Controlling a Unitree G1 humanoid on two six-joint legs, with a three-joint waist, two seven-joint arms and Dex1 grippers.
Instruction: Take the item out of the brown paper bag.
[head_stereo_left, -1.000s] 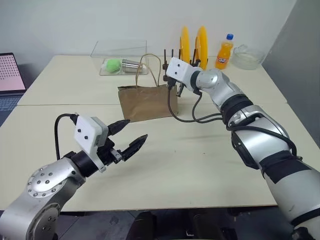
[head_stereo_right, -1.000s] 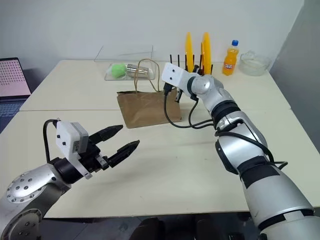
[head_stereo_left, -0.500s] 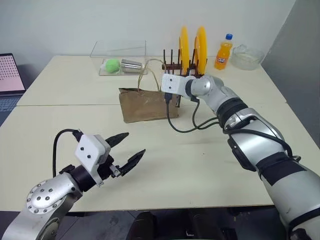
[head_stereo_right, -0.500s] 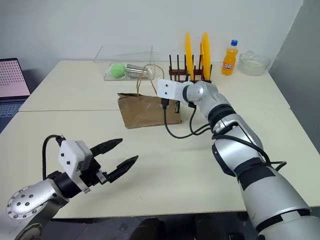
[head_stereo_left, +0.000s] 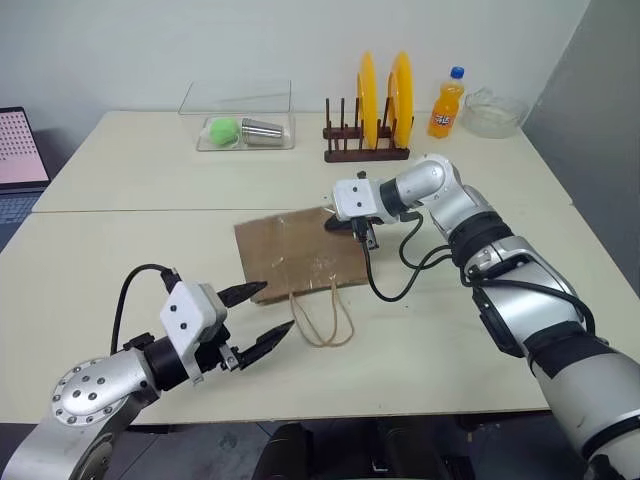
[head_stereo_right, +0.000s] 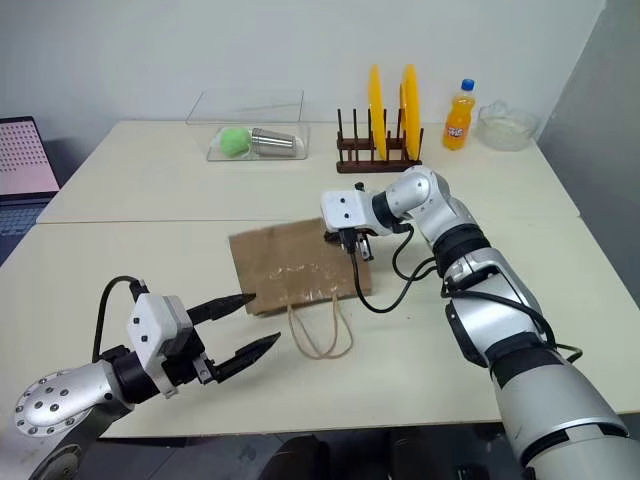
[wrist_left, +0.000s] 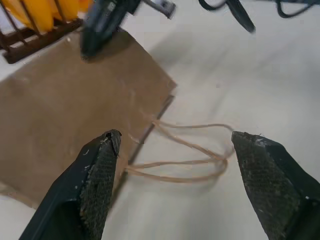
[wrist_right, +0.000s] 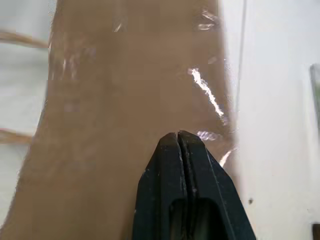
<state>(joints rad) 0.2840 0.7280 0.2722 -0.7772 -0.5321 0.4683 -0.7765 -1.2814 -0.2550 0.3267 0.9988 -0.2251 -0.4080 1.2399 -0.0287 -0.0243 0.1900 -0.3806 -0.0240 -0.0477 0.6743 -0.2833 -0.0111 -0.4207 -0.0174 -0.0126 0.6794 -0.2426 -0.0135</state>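
Note:
The brown paper bag (head_stereo_left: 297, 252) lies flat on the table, its two tan cord handles (head_stereo_left: 323, 318) spread toward me. The item is hidden. My right gripper (head_stereo_left: 342, 222) is shut, its tip over the bag's far right corner; in the right wrist view the closed fingers (wrist_right: 181, 165) hover above the brown paper (wrist_right: 125, 90), and no paper shows between them. My left gripper (head_stereo_left: 272, 310) is open near the bag's front edge, just left of the handles. In the left wrist view its fingers (wrist_left: 100, 165) frame the handle loops (wrist_left: 190, 160) with nothing between them.
At the back stand a wooden rack with two yellow plates (head_stereo_left: 368, 150), an orange soda bottle (head_stereo_left: 447, 103), a glass bowl (head_stereo_left: 492, 112) and a clear box (head_stereo_left: 238, 122) with a green ball and a metal cup. A laptop (head_stereo_left: 20, 150) is at the far left.
The bag has gone from standing upright to lying flat, handles toward me. My right gripper came back and down with it and turned. My left gripper sank toward the table.

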